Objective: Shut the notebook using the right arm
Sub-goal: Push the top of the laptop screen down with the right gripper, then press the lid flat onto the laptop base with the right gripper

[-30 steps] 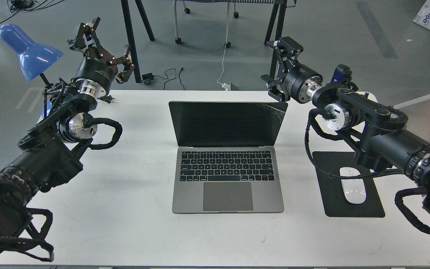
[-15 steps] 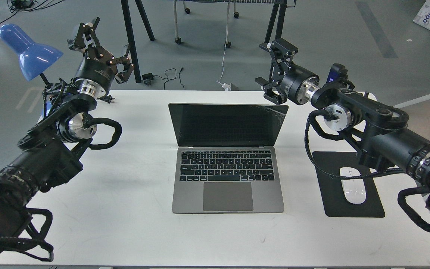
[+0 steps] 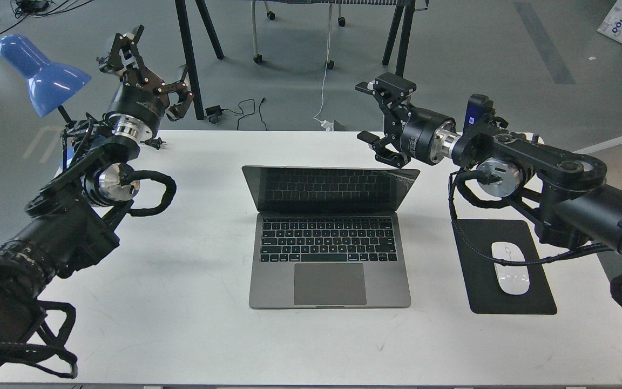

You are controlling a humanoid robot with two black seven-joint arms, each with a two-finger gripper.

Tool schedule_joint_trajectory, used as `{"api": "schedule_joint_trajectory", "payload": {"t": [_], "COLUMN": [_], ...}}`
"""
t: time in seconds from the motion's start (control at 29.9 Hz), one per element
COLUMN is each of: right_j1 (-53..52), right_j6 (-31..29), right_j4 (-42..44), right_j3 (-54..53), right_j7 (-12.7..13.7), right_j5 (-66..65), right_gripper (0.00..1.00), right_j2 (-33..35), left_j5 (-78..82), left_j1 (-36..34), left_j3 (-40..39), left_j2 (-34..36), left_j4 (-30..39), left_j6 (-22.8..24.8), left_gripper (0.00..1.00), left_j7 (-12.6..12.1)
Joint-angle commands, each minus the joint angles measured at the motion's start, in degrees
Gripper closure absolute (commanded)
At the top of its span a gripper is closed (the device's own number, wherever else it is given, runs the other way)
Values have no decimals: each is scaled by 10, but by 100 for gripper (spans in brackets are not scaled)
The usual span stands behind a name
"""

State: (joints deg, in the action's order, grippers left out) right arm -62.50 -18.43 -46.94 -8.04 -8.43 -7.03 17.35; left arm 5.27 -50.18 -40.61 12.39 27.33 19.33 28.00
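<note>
The space-grey notebook [image 3: 330, 254] sits open at the middle of the white table [image 3: 192, 302]. Its lid [image 3: 330, 189] leans forward over the keyboard, and the black screen mirrors the keys. My right gripper [image 3: 371, 111] is open, its fingers spread, just behind and above the lid's top right corner; the lower finger [image 3: 384, 154] is close to or touching the lid's upper edge. The right arm [image 3: 532, 173] comes in from the right with a blue-lit module [image 3: 473, 111] near the wrist. My left gripper [image 3: 146, 67] is open and held high at the far left, away from the notebook.
A black mouse pad [image 3: 505, 270] with a white mouse [image 3: 511, 273] lies right of the notebook, under the right arm. A blue desk lamp [image 3: 44, 73] stands at the table's far left corner. Chair and stand legs and cables are on the floor beyond the table.
My right gripper has moved left and forward behind the lid's top right corner. The notebook's lid has tipped forward from near upright to a partly closed angle. The left arm has not moved.
</note>
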Motion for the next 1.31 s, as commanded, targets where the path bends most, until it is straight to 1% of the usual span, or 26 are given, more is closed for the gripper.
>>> {"api": "schedule_joint_trajectory", "payload": {"t": [0.0, 0.13, 0.3, 0.47, 0.74, 0.84, 0.97, 1.21, 1.27], "right_j1": [-9, -10, -8, -3, -10, -9, -7, 1, 4], "right_j6": [-6, -15, -19, -27, -31, -31, -31, -21, -18], "right_j4": [-23, -41, -55, -66, -104, -109, -113, -107, -105], "right_j3": [28, 49, 51, 53, 112, 122, 146, 196, 213], "right_j7": [0, 1, 12, 14, 14, 14, 25, 31, 37], "right_j5": [-6, -33, -74, -111, -134, -153, -167, -176, -178], "right_gripper": [0, 0, 0, 0, 0, 0, 0, 0, 0], "right_j2": [11, 14, 14, 14, 14, 13, 12, 7, 7], "left_j5": [0, 0, 0, 0, 0, 0, 0, 0, 0], "left_j1": [0, 0, 0, 0, 0, 0, 0, 0, 0], "left_j3": [0, 0, 0, 0, 0, 0, 0, -1, 0], "left_j2": [0, 0, 0, 0, 0, 0, 0, 0, 0], "left_j4": [0, 0, 0, 0, -1, 0, -1, -1, -1], "left_j6": [0, 0, -1, 0, -1, -1, -1, -1, -1], "left_gripper": [0, 0, 0, 0, 0, 0, 0, 0, 0], "left_j7": [0, 0, 0, 0, 0, 0, 0, 0, 0]}}
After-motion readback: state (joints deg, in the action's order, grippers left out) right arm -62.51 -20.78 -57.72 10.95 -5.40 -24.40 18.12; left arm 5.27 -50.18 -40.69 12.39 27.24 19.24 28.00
